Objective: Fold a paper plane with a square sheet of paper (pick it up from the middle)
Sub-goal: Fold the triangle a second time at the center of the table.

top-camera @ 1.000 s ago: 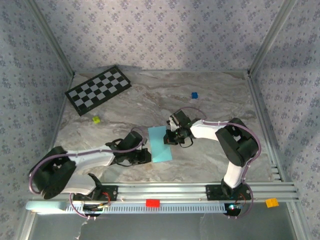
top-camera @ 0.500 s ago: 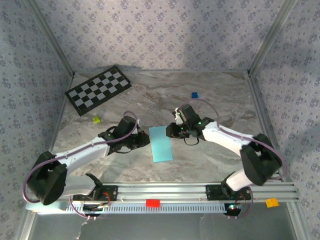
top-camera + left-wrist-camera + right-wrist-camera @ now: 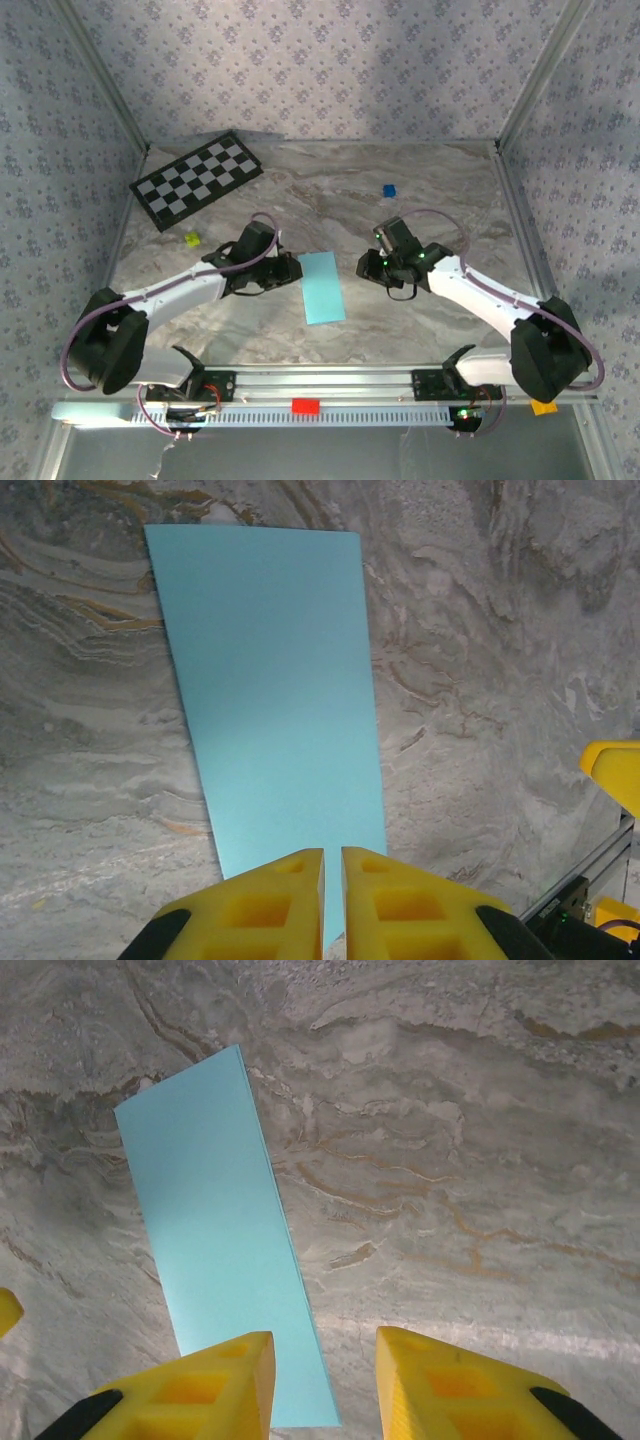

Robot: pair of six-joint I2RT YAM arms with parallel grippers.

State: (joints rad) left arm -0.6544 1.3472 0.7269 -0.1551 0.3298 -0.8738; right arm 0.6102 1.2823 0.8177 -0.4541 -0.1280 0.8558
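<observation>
The square sheet of paper (image 3: 322, 287) lies flat on the marble table as a narrow light-blue rectangle, folded double. In the left wrist view the paper (image 3: 270, 680) stretches away from my left gripper (image 3: 332, 855), whose yellow jaws stand almost together with nothing between them. From above, that left gripper (image 3: 292, 270) sits at the paper's left edge. My right gripper (image 3: 365, 265) hovers just right of the paper, apart from it. In the right wrist view the right gripper (image 3: 323, 1338) is open and empty, with the paper (image 3: 215, 1230) running under its left finger.
A black-and-white checkerboard (image 3: 197, 178) lies at the back left. A small blue cube (image 3: 389, 190) sits at the back right and a yellow-green cube (image 3: 192, 239) at the left. Metal rails (image 3: 330, 380) run along the near edge, framed walls on the other three sides.
My right gripper opened and drew back to the right, off the paper. My left gripper moved farther from the bases along the paper's left edge. The paper stayed flat.
</observation>
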